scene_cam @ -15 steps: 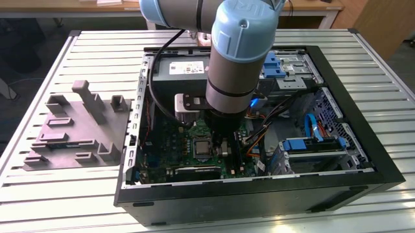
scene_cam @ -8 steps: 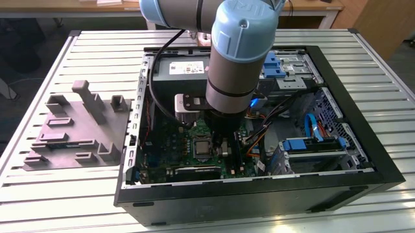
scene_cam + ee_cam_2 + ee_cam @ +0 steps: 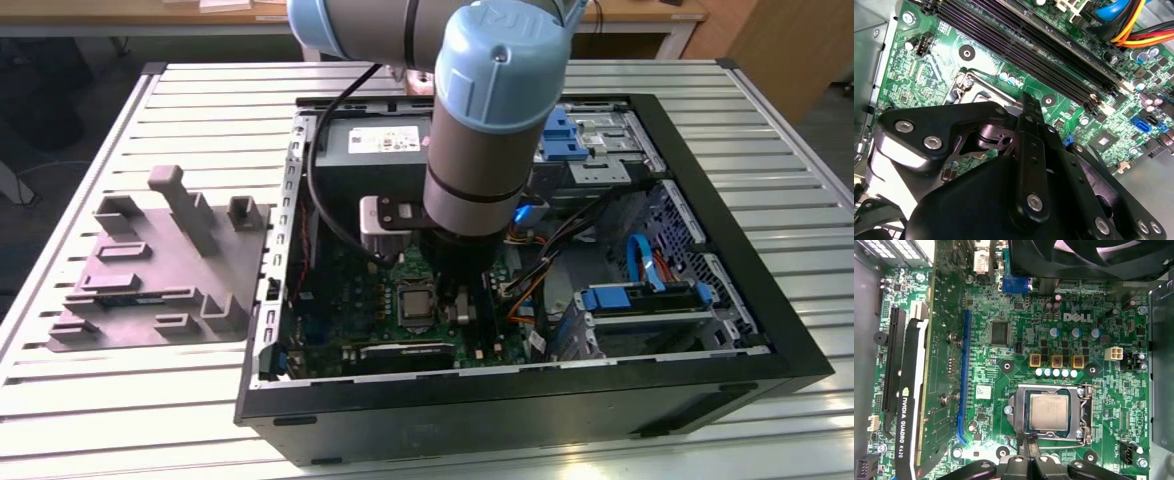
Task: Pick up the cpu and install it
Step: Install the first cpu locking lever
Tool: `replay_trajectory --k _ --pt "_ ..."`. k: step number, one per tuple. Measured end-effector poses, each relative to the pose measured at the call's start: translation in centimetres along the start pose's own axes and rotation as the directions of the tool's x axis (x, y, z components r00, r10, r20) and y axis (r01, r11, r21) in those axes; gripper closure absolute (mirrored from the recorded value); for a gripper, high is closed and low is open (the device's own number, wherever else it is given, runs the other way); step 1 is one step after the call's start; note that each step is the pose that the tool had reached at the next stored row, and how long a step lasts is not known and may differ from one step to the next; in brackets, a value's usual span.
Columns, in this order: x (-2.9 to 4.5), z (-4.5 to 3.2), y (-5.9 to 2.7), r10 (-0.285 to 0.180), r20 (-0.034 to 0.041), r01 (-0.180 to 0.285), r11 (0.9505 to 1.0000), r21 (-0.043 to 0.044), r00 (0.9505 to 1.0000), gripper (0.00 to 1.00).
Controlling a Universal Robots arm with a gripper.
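- The gripper (image 3: 1026, 107), a black linkage with silver bolts, fills the lower half; its narrow tip looks closed, pointing toward twelve o'clock.
- A green motherboard (image 3: 944, 70) lies beyond it.
- Dark memory slots (image 3: 1029, 47) run from eleven toward three o'clock.
- Coloured cables (image 3: 1126, 25) sit at one o'clock.
- A metal socket latch (image 3: 970, 82) lies just beside the tip.

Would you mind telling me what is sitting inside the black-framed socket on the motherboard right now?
In the first wrist view, the cpu lies flat inside the socket, its silvery top exposed. The contacts beneath it are covered by the chip. The gripper sits at the socket's edge.
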State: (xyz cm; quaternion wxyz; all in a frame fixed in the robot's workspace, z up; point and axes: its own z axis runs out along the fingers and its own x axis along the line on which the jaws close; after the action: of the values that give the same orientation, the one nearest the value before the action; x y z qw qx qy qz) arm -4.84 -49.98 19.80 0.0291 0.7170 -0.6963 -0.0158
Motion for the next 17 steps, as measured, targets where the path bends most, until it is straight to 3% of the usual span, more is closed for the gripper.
replay_trajectory --k 17 --pt "0.00 0.73 -0.15 0.000 0.0003 0.000 1.0000 0.0000 1.0000 0.89"
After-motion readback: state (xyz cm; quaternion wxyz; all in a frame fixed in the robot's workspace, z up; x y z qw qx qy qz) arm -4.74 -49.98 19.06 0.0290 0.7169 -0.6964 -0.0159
